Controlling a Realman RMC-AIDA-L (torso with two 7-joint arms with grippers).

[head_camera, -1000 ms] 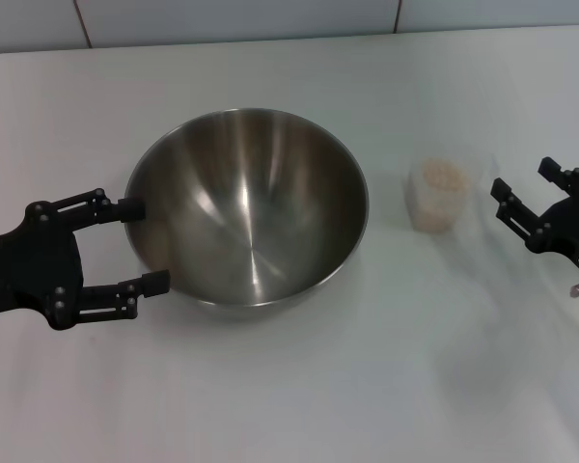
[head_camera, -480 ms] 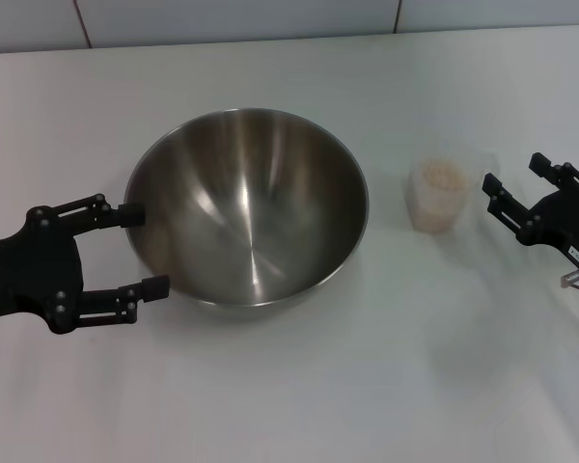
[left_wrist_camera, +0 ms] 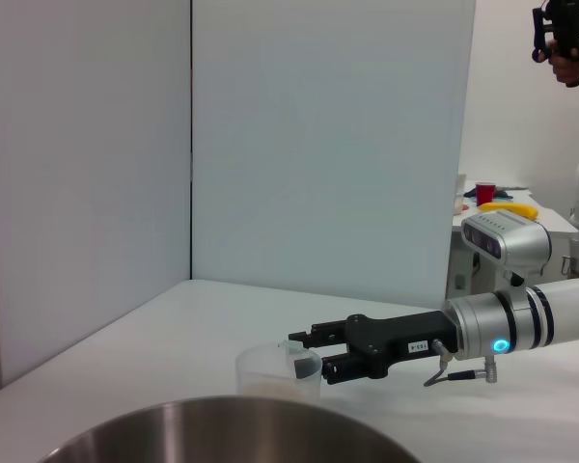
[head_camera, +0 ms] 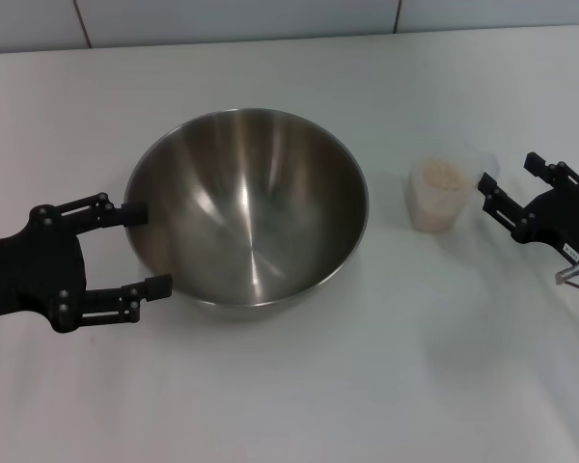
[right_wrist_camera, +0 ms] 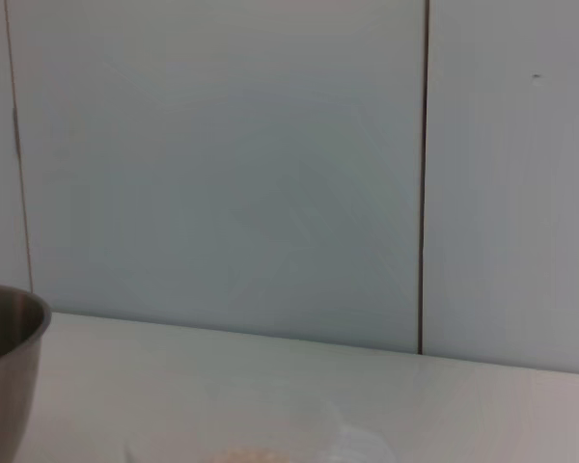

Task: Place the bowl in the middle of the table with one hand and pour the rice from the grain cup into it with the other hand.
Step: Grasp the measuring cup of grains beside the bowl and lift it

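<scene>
One bowl (head_camera: 246,204), one grain cup (head_camera: 438,194)

Cut-off and hidden parts across the three views

In the head view the left hand (head_camera: 140,249) runs off the left edge at its wrist, and the right hand (head_camera: 507,183) is cut by the right edge, so its arm is out of sight there. The bowl (head_camera: 247,204) hides the worktop (head_camera: 299,386) beneath it. In the left wrist view only the bowl's far rim (left_wrist_camera: 222,432) shows, the remainder lost below the picture edge, and the grain cup (left_wrist_camera: 278,371) is partly hidden behind that rim. In the right wrist view the bowl (right_wrist_camera: 8,371) is cut by the left edge, and the rice (right_wrist_camera: 246,455) barely clears the bottom edge.
</scene>
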